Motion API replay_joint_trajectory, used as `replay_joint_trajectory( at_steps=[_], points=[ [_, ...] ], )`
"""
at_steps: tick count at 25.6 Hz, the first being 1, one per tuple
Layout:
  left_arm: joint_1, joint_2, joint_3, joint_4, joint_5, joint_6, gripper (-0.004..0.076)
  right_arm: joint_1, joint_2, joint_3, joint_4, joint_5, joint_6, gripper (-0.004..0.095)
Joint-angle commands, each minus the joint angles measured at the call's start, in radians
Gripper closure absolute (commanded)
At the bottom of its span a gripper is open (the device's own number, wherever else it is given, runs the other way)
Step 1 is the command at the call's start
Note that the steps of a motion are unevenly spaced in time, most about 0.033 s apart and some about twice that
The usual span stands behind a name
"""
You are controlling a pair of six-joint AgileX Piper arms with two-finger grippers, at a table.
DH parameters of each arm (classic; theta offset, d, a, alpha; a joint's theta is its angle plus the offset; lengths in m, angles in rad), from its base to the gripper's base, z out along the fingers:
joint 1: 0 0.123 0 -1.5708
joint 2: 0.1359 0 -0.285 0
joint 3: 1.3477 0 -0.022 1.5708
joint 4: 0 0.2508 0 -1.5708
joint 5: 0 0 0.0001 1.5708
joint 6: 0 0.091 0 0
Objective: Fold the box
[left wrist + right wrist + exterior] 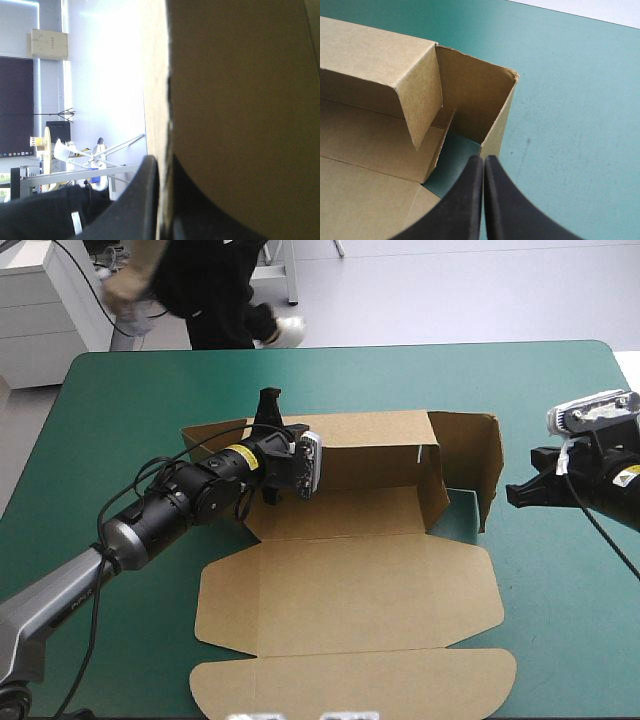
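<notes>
The brown box [340,580] lies in the middle of the teal-green table, its back wall [370,445] and right side wall [468,455] raised and the lid flat toward the front. My left gripper [268,400] is shut on the back wall's top edge near its left end. In the left wrist view the board [240,100] runs between the fingers of the left gripper [162,161]. My right gripper [514,492] is shut with nothing in it, just right of the side wall. From the right wrist, the right gripper's [483,161] tip sits at that wall's near edge [497,135].
The lid and its flaps [350,680] lie flat, reaching almost to the table's front edge. A corner flap [417,100] stands folded inward beside the right wall, with bare cover [452,162] showing in the gap. Open cover [570,620] lies to the right.
</notes>
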Motion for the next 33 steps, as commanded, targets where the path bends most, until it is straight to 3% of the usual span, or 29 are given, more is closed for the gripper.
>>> replay_joint_trajectory(
  at_steps=[1,4,8,10,16,33],
  points=[
    [-0.009,-0.022,-0.024,-0.006,0.027,-0.002,0.0732,-0.008,-0.013,-0.027,0.027,-0.066,-0.004,0.0818],
    [-0.009,-0.022,-0.024,-0.006,0.033,-0.002,0.0732,-0.008,-0.013,-0.027,0.037,-0.066,-0.004,0.0687],
    [-0.009,-0.022,-0.024,-0.005,0.033,-0.002,0.0732,-0.008,-0.013,-0.027,0.037,-0.067,0.006,0.0421],
    [-0.009,-0.022,-0.024,-0.005,0.033,-0.002,0.0732,-0.008,-0.011,-0.027,0.037,-0.086,0.012,0.038],
    [-0.009,-0.022,-0.024,-0.005,-0.018,0.01,0.0732,-0.008,0.046,-0.156,0.033,-0.163,0.033,0.0368],
    [-0.009,-0.021,-0.024,-0.013,-0.043,0.01,0.0732,0.001,0.626,-0.809,0.031,0.084,0.107,0.0368]
  ],
)
